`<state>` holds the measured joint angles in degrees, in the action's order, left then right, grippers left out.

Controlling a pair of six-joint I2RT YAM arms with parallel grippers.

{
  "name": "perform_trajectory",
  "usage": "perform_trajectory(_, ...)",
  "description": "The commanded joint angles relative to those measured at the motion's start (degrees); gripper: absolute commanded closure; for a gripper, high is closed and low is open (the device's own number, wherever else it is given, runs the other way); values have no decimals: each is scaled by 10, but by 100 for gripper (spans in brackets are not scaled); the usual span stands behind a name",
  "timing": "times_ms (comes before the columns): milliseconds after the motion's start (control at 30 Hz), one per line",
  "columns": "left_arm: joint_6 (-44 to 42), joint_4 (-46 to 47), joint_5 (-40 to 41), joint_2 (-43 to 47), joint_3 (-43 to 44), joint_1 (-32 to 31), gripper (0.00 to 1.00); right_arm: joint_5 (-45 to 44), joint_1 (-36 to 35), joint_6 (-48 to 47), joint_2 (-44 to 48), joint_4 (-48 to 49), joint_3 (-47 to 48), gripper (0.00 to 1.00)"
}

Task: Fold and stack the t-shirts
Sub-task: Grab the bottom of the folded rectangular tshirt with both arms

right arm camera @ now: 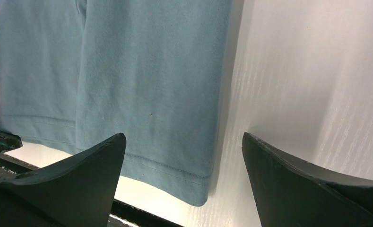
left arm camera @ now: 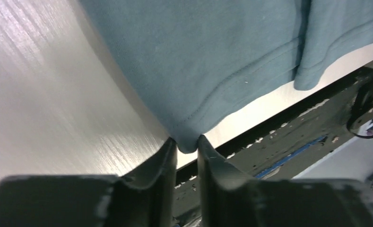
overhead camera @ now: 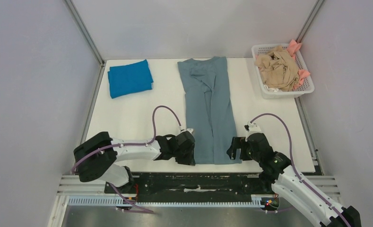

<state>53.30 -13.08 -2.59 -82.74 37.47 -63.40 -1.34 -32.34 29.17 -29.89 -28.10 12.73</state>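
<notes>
Pinching near-left hem of grey shirt (overhead camera: 208,109) with clamped left gripper (left arm camera: 188,144); straddling near-right corner with right gripper (right arm camera: 183,137) apart. Folded lengthwise, middle of surface (overhead camera: 137,118); crosswise fold pending. Far left, blue shirt (overhead camera: 130,78) done; beige shirt (overhead camera: 276,68) and pink shirt (overhead camera: 295,47) unfolded in far-right basket (overhead camera: 283,94).

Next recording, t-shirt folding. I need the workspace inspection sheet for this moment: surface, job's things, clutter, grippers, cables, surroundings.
Surface: white table, no marks seen.
Job's things: grey-blue t-shirt lies mid-table, sides folded in to a long strip. The bright blue t-shirt is folded, far left. A beige garment and a pink garment are heaped in a white basket, far right.
Clutter: nothing seen.
Grippers: left gripper is shut on the grey-blue t-shirt's near left hem corner. The right gripper is open, jaws astride the near right corner.
Cables: left purple cable and right purple cable each loop above their arm.
Surroundings: pale walls; black rail along the near edge.
</notes>
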Motion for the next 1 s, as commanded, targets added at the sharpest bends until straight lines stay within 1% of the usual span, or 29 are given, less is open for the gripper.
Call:
perform_trajectory(0, 1, -13, 2, -19, 7, -2, 85, 10, 2, 6, -1, -24, 3, 5)
perform_trajectory(33, 2, -26, 15, -17, 8, -2, 95, 12, 2, 5, 0, -31, 5, 7)
perform_trajectory(67, 4, -41, 23, -13, 8, -2, 98, 12, 2, 4, 0, -36, 6, 8)
perform_trajectory(167, 7, -45, 23, 5, -7, -2, 98, 44, 2, 2, -2, -48, 6, 15)
perform_trajectory(267, 10, -42, 24, 20, -22, -2, 98, 93, 2, -13, -22, -57, 5, 26)
perform_trajectory(333, 14, -39, 24, 28, -30, -2, 98, 106, 1, -16, -35, -65, 0, 32)
perform_trajectory(400, 16, -33, 24, 35, -36, -2, 98, 100, 1, -18, -49, -84, 0, 34)
perform_trajectory(500, 16, -33, 40, 39, -39, -2, 98, 91, 0, -20, -63, -108, 3, 35)
perform_trajectory(633, 17, -27, 40, 38, -39, -2, 98, 93, -2, -32, -85, -154, 15, 38)
perform_trajectory(733, 17, -18, 38, 38, -41, -2, 98, 107, -4, -36, -97, -166, 14, 42)
perform_trajectory(800, 16, -19, 37, 41, -44, -2, 98, 102, -6, -34, -106, -175, 16, 45)
perform_trajectory(867, 14, -21, 39, 46, -45, -2, 98, 96, -7, -34, -113, -178, 20, 53)
perform_trajectory(900, 13, -21, 41, 50, -47, -2, 98, 97, -7, -35, -114, -171, 19, 59)
perform_trajectory(933, 12, -18, 42, 53, -49, -2, 98, 98, -7, -34, -115, -163, 18, 70)
perform_trajectory(967, 10, -17, 42, 56, -50, -2, 98, 103, -7, -33, -117, -155, 16, 78)
